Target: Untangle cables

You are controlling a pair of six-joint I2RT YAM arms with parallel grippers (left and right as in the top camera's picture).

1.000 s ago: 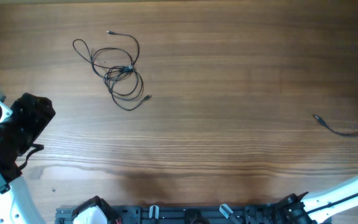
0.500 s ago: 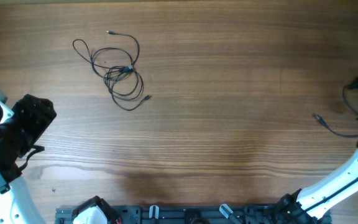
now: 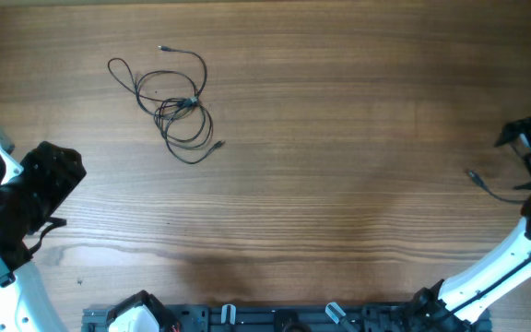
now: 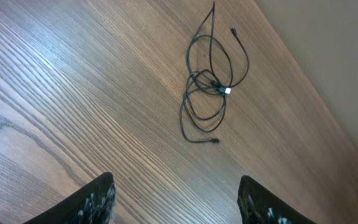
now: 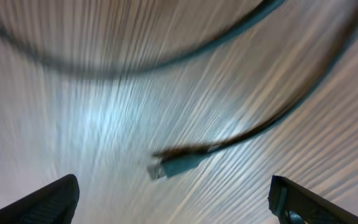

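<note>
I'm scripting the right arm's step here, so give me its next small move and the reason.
Probably lower the right gripper and close on the loose cable's plug end: the wrist view shows it lying on the table between the open fingers, not gripped, with the tangle far off to the left.

Under me lies a brown wooden table [image 3: 339, 111], its grain running side to side in the overhead view. Beyond the table's far edge I see a plain pale surface [image 4: 340, 37]. A black rail [image 3: 196, 321] with light clips runs along the table's near edge. A small dark speck [image 3: 79, 283] marks the table near that edge.
</note>
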